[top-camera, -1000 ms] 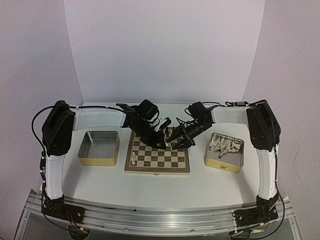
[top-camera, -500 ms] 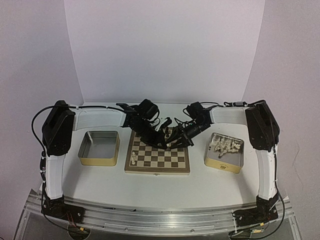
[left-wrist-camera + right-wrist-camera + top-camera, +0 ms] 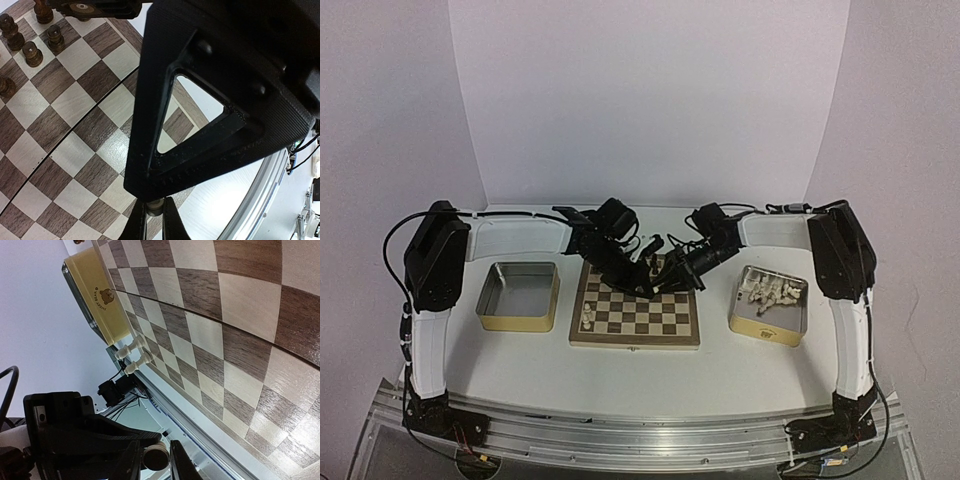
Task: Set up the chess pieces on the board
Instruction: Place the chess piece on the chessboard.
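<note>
The board [image 3: 635, 318] lies between my two arms. Both grippers meet low over its far half. In the left wrist view my left gripper [image 3: 154, 220] is shut on a small cream chess piece [image 3: 155, 206], with the right gripper's black finger frame filling the view above it. In the right wrist view my right gripper [image 3: 156, 462] has its fingers loosely on either side of the same piece's round base [image 3: 156, 458]. From above, the left gripper [image 3: 650, 288] and right gripper [image 3: 668, 284] nearly touch. Two white pieces [image 3: 588, 318] stand at the board's near left corner.
A tin [image 3: 765, 330] right of the board holds several white pieces [image 3: 770, 292]. A second tin [image 3: 518, 297] sits left of the board with nothing showing inside. Dark pieces [image 3: 32, 52] stand on the board's far squares. The table's metal front rail [image 3: 640, 432] runs below.
The right gripper has barely moved beside the left gripper over the board, but its jaws have narrowed around the piece. The left gripper has stayed put and shut.
</note>
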You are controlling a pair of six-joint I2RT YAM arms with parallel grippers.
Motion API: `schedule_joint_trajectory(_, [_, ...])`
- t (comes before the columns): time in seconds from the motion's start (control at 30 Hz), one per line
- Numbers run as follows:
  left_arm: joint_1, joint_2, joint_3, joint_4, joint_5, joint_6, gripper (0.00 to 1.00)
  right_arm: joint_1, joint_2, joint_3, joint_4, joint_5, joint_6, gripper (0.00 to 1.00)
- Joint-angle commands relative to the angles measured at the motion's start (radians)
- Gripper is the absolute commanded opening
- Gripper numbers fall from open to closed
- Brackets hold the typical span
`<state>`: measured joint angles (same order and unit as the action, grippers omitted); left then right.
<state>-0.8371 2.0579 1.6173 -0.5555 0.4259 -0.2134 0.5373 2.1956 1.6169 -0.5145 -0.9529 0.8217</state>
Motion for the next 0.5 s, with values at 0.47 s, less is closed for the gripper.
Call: schedule_joint_trajectory(0.47, [0.013,-0.054,0.058,0.023,0.004,0.007,0.00,0.001,-0.008,-0.005,0.034,-0.050,0.014,0.22])
